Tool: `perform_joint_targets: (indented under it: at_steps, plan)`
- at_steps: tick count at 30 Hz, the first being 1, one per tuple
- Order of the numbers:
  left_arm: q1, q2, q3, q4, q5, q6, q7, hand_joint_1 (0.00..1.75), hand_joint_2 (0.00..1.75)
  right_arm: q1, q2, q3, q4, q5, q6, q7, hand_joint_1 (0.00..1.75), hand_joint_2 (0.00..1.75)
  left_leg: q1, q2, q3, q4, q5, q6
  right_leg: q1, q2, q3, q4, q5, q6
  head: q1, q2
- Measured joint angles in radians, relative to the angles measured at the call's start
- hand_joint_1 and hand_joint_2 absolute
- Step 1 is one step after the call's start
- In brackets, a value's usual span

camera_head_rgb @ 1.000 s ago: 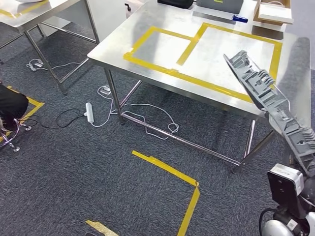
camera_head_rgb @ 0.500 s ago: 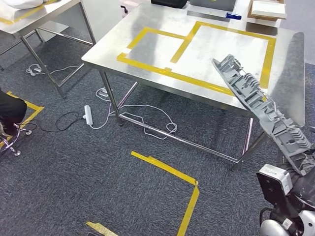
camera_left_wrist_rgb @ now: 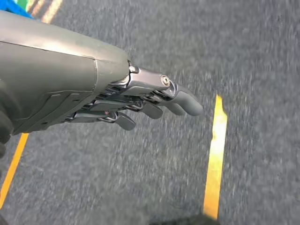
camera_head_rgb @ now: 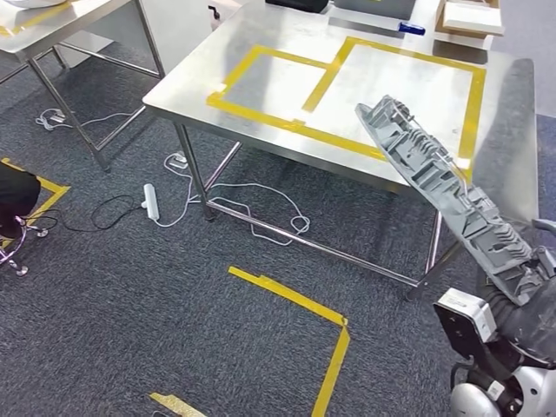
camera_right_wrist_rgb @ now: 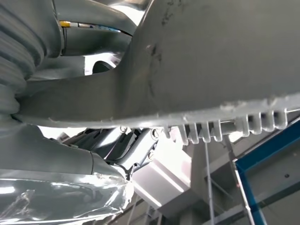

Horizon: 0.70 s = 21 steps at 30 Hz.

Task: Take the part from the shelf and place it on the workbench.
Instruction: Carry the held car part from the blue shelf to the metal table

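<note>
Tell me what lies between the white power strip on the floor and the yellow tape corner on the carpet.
In the head view, bare grey carpet lies between the power strip and the tape corner; the white cable loops farther back.

Change record: your camera shifted, so the workbench (camera_head_rgb: 512, 104) sat further left in the head view. The part (camera_head_rgb: 446, 191), gripped by your right hand (camera_head_rgb: 531, 300), reached further left across the bench edge.

My head camera looks forward and down at the workbench (camera_head_rgb: 288, 95); the left wrist camera faces carpet (camera_left_wrist_rgb: 148, 178) closely; the right wrist camera looks upward, pressed near the part (camera_right_wrist_rgb: 212, 61).
</note>
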Motion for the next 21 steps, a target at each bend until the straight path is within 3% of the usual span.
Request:
perform_joint_targets:
  at_steps: [3, 4, 5, 7, 9, 11, 14, 15, 16, 18, 19, 20, 21]
  plan:
    - [-0.002, 0.000, -0.004, 0.000, -0.001, 0.001, -0.001, 0.00, 1.75, 0.000, 0.000, 0.005, 0.001, -0.007, 0.000, -0.012, 1.75, 1.75, 0.002, 0.001, 0.003, -0.002, -0.003, 0.007, -0.003, -0.001, -0.105, 0.194, -0.080, 0.010, 0.004, 0.000]
    - [-0.001, 0.000, -0.005, 0.000, -0.001, 0.001, -0.002, 0.00, 1.75, 0.000, 0.000, 0.007, 0.001, -0.009, 0.000, -0.013, 1.75, 1.75, 0.001, 0.000, 0.005, -0.002, -0.006, 0.008, -0.004, -0.001, -0.132, 0.235, -0.085, 0.013, 0.004, 0.000]
    - [-0.001, 0.000, -0.007, 0.000, -0.001, 0.001, -0.002, 0.00, 1.75, 0.000, 0.000, 0.009, 0.003, -0.012, 0.000, -0.013, 1.75, 1.75, 0.002, 0.000, 0.009, -0.002, -0.009, 0.007, -0.004, -0.002, -0.139, 0.238, -0.068, 0.015, 0.004, 0.000]
    - [0.000, -0.001, -0.009, 0.000, -0.001, 0.000, -0.002, 0.00, 1.75, 0.000, 0.000, 0.014, 0.005, -0.016, 0.000, -0.008, 1.75, 1.75, 0.003, -0.001, 0.021, -0.001, -0.018, 0.003, -0.006, -0.005, -0.097, 0.132, 0.012, 0.015, 0.005, 0.000]
    - [0.000, -0.002, -0.011, 0.000, -0.001, 0.000, -0.002, 0.00, 1.75, -0.004, 0.000, 0.018, 0.006, -0.019, 0.000, 0.002, 1.75, 1.75, 0.000, -0.002, 0.031, 0.001, -0.028, -0.006, -0.004, -0.009, -0.035, 0.006, 0.060, 0.009, 0.005, 0.000]
    - [-0.001, -0.002, -0.012, 0.000, -0.002, 0.000, -0.002, 0.00, 1.75, -0.008, 0.000, 0.022, 0.009, -0.020, 0.000, 0.013, 1.75, 1.75, -0.003, -0.001, 0.033, 0.002, -0.034, -0.017, -0.001, -0.009, -0.009, -0.037, 0.056, -0.002, 0.002, 0.000]
    - [-0.002, -0.001, -0.015, 0.000, -0.004, 0.000, -0.002, 0.00, 1.75, -0.008, 0.000, 0.024, 0.010, -0.019, 0.000, 0.029, 1.75, 1.75, -0.002, 0.001, 0.036, 0.013, -0.049, -0.032, -0.003, -0.004, 0.001, -0.041, 0.048, -0.022, -0.004, 0.000]
    - [-0.002, -0.001, -0.015, 0.000, -0.004, 0.001, -0.002, 0.00, 1.75, -0.008, 0.000, 0.024, 0.011, -0.018, 0.000, 0.032, 1.75, 1.75, -0.002, 0.001, 0.025, 0.043, -0.066, -0.037, -0.005, -0.005, 0.008, -0.043, 0.044, -0.029, -0.006, 0.000]
    - [-0.002, -0.001, -0.016, 0.000, -0.004, 0.001, -0.002, 0.00, 1.75, -0.009, 0.000, 0.024, 0.011, -0.018, 0.000, 0.035, 1.75, 1.75, 0.000, 0.001, 0.002, 0.093, -0.090, -0.042, -0.007, -0.005, 0.015, -0.045, 0.041, -0.035, -0.009, 0.000]
    - [-0.001, -0.001, -0.016, 0.000, -0.005, 0.001, -0.002, 0.00, 1.75, -0.010, 0.000, 0.024, 0.011, -0.018, 0.000, 0.038, 1.75, 1.75, 0.001, 0.000, -0.074, 0.233, -0.143, -0.046, -0.006, -0.006, 0.024, -0.045, 0.032, -0.042, -0.013, 0.000]
    - [0.001, -0.002, -0.016, 0.000, -0.006, 0.001, -0.002, 0.00, 1.75, -0.009, 0.000, 0.024, 0.011, -0.018, 0.000, 0.039, 1.75, 1.75, 0.002, 0.000, -0.108, 0.285, -0.152, -0.046, -0.004, -0.004, 0.030, -0.045, 0.027, -0.043, -0.013, 0.000]
    - [0.003, -0.002, -0.016, 0.000, -0.007, 0.001, -0.002, 0.00, 1.75, -0.008, 0.000, 0.024, 0.011, -0.018, 0.000, 0.040, 1.75, 1.75, 0.001, 0.000, -0.129, 0.305, -0.141, -0.044, -0.003, -0.002, 0.036, -0.045, 0.021, -0.043, -0.013, 0.000]
    - [0.005, -0.002, -0.016, 0.000, -0.007, 0.000, -0.002, 0.00, 1.75, -0.007, 0.000, 0.024, 0.011, -0.018, 0.000, 0.040, 1.75, 1.75, 0.000, 0.000, -0.130, 0.286, -0.108, -0.040, -0.002, 0.000, 0.045, -0.045, 0.015, -0.042, -0.013, 0.000]
